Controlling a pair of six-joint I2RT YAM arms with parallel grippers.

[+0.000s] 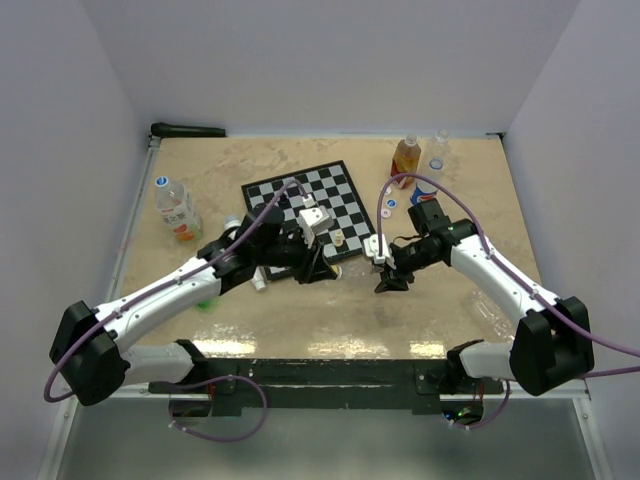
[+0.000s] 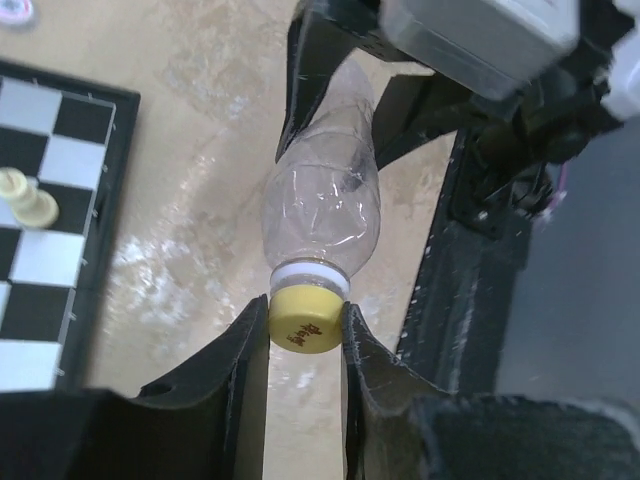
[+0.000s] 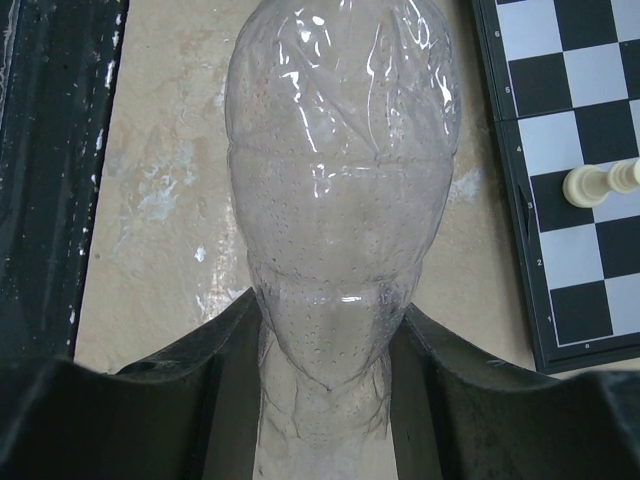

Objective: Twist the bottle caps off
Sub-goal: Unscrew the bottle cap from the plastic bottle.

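Observation:
A small clear plastic bottle is tilted above the table, cap end higher, held between the two arms. Its yellow bottle cap is pinched between the black fingers of my left gripper, which is shut on it. My right gripper is shut on the other end of the same bottle, with the wrinkled base between its fingers. In the top view the left gripper and right gripper face each other just in front of the chessboard.
A black-and-white chessboard with cream pieces lies behind the grippers. A capped bottle stands at the left; an orange bottle and a clear one stand at the back right. Loose caps lie nearby.

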